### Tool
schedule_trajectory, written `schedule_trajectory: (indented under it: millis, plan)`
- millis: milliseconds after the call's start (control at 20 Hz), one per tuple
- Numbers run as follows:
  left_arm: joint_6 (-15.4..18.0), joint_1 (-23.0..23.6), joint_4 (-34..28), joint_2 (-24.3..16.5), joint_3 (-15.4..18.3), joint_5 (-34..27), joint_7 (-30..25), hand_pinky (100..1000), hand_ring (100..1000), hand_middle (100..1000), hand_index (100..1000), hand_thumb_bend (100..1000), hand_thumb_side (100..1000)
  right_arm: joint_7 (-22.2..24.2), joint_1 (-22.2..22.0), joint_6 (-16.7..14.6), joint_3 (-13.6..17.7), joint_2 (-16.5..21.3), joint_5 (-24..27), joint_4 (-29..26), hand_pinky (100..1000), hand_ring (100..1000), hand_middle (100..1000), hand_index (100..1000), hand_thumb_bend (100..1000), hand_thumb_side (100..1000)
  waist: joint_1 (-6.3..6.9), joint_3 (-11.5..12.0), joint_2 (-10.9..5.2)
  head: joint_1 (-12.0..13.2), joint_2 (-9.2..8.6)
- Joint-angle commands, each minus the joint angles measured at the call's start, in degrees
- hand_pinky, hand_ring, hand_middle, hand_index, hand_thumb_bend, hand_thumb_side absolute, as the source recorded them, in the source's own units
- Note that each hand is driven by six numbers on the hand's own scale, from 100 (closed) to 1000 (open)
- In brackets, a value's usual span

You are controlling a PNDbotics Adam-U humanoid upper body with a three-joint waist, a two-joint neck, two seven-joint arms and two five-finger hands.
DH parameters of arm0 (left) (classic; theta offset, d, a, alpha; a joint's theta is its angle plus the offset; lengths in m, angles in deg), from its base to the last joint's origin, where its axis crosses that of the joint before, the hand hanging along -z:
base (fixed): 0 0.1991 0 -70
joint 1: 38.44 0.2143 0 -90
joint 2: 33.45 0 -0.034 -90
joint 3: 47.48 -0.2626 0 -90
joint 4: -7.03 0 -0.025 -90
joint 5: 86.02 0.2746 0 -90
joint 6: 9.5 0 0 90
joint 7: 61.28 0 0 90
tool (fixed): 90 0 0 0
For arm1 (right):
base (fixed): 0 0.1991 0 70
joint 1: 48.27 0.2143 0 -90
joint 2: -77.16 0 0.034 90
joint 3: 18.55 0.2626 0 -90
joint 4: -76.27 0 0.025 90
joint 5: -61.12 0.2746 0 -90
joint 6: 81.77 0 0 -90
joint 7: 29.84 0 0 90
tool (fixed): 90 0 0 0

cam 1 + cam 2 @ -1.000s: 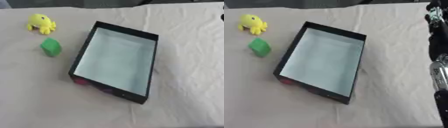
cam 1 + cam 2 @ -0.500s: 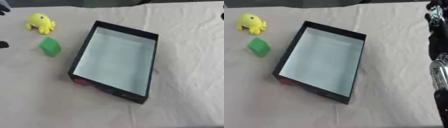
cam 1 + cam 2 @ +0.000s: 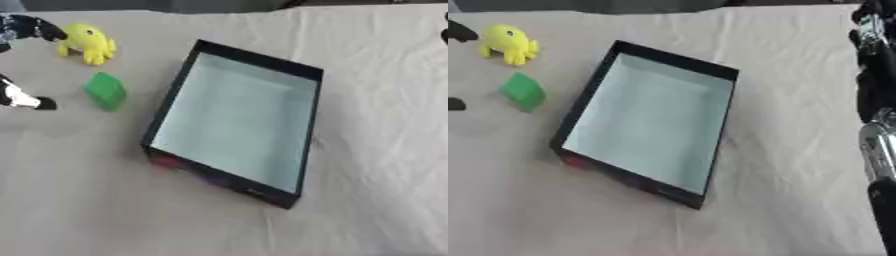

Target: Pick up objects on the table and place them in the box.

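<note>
Taking the box point(image 3: 233, 125) as our landmark, we see it lying open and empty in the middle of the cloth-covered table point(image 3: 376, 150), its pale floor bare. The yellow toy point(image 3: 87, 43) sits well off the box's far left corner, and the green block point(image 3: 106, 90) lies nearer, just off the box's left wall, apart from it. What has changed is our left hand point(image 3: 22, 31): a second ago nothing of it showed, half a second ago only a dark tip at the edge, and now its fingers reach in at the far left, on the side of the two objects away from the box. One fingertip points toward the yellow toy, another lies level with the green block, so the hand stands spread wide and holds nothing. We judge that the reach for a first object has just begun, and nothing is in the box yet. Our right arm point(image 3: 875, 75) hangs to the right of the box; whether that hand's fingers are spread or curled we cannot tell.
</note>
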Motion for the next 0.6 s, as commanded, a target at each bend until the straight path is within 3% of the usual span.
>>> schedule_trajectory:
  millis: [50, 200, 450, 600]
  plan:
    - [18.17, -1.74, -0.9, -0.08, 0.24, -0.26, -18.77, 882, 842, 857, 935, 622, 366, -0.06, 0.17, 0.03, 0.58, 0.56, -0.34, -0.48, 1000, 956, 990, 879, 127, 470, -0.08, 0.13, -0.54, -0.21, -0.77]
    - [18.5, -2.13, -0.68, 0.8, -0.16, -0.37, -19.34, 883, 842, 857, 931, 600, 330, -0.09, 0.08, 0.04, 0.62, 0.37, -0.5, -0.48, 1000, 956, 990, 880, 126, 471, -0.25, 0.07, -0.28, -0.48, -0.72]
    - [20.2, -2.94, 0.05, 1.76, -1.79, 0.87, -19.42, 885, 845, 850, 903, 511, 101, -0.14, -0.05, 0.06, 0.62, 0.13, -0.63, -0.48, 1000, 956, 991, 880, 124, 475, -0.44, -0.23, -0.01, -1.87, -0.61]
    - [20.33, -3.35, 0.04, 2.28, -3.09, 1.7, -19.42, 878, 841, 837, 879, 472, 100, -0.07, 0.01, 0.15, 0.55, -0.04, -0.66, -0.38, 1000, 956, 991, 880, 123, 477, -0.42, -0.34, 0.1, -2.25, -0.64]
